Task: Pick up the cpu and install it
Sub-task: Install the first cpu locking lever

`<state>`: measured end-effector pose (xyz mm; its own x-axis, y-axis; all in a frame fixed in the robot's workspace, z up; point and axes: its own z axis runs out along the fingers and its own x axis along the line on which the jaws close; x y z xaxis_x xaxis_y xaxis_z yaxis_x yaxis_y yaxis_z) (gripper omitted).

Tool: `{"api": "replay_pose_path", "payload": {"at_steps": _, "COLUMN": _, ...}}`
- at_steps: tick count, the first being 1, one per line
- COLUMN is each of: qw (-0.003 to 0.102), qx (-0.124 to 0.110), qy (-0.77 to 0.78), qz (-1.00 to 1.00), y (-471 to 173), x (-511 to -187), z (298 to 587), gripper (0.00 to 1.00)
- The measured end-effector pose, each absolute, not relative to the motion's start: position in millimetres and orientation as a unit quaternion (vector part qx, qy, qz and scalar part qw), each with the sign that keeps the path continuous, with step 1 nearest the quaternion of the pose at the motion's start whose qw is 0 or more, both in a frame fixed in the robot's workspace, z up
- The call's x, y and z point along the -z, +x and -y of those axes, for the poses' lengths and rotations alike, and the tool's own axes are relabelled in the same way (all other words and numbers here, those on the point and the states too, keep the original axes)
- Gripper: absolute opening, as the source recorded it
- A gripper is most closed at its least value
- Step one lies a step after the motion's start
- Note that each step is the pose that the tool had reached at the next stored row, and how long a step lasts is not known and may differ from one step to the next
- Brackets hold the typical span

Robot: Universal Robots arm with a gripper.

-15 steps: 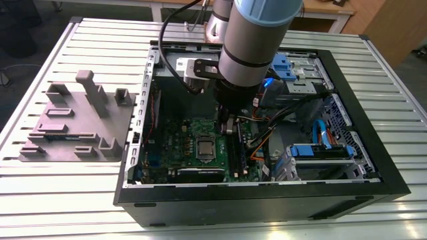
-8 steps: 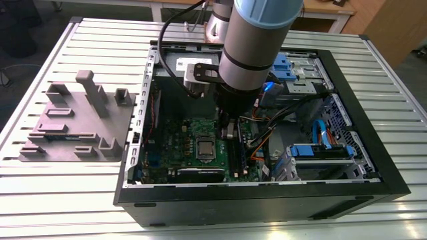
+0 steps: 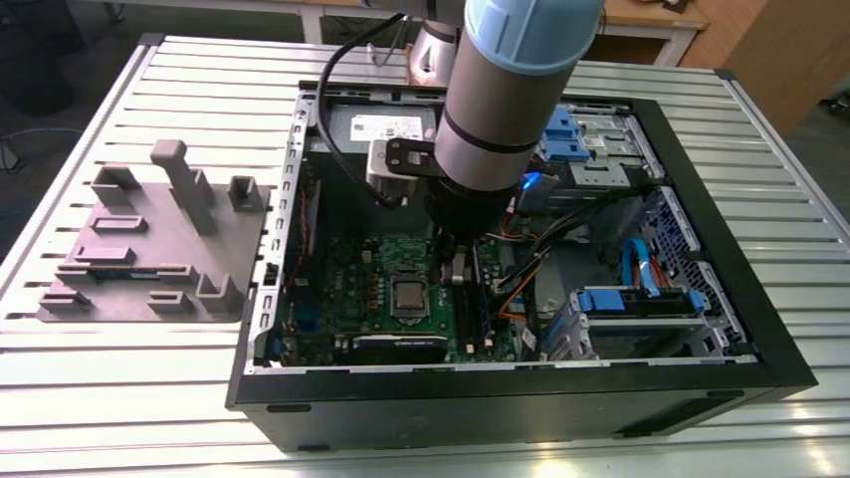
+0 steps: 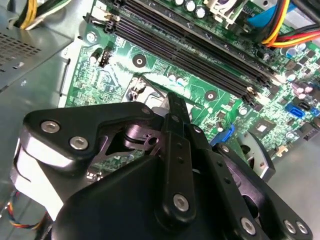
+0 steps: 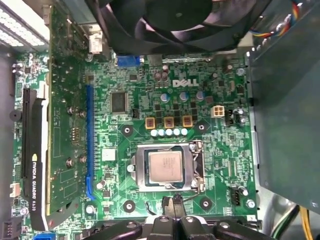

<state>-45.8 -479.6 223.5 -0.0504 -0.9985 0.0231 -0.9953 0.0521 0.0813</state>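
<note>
The cpu (image 5: 165, 166) is a small silvery square lying flat inside the metal-framed socket (image 5: 196, 167) on the green motherboard (image 5: 150, 95). In the exterior view the cpu (image 3: 405, 296) shows in the middle of the open computer case (image 3: 531, 398). My gripper (image 5: 173, 206) hangs just above the board, a little to one side of the socket. Its black fingers (image 4: 173, 107) are pressed together with nothing between them. In the exterior view the gripper (image 3: 460, 271) sits at the cpu's right, over the memory slots.
A grey moulded tray (image 3: 146, 249) stands on the slatted table at the exterior view's left. Inside the case are a graphics card (image 5: 35, 155), a black fan (image 5: 175, 20), memory slots (image 4: 200, 50), coloured cables (image 4: 280, 25), blue drive bays (image 3: 638, 299) and a labelled grey box (image 3: 385, 124).
</note>
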Motion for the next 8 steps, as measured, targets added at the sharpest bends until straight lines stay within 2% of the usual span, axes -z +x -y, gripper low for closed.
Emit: {"api": "replay_pose_path", "payload": {"at_steps": 8, "qw": 0.037, "qx": 0.021, "qy": 0.69, "qz": 0.722, "y": -46.7, "x": -221.3, "z": 487.0, "gripper": 0.1}}
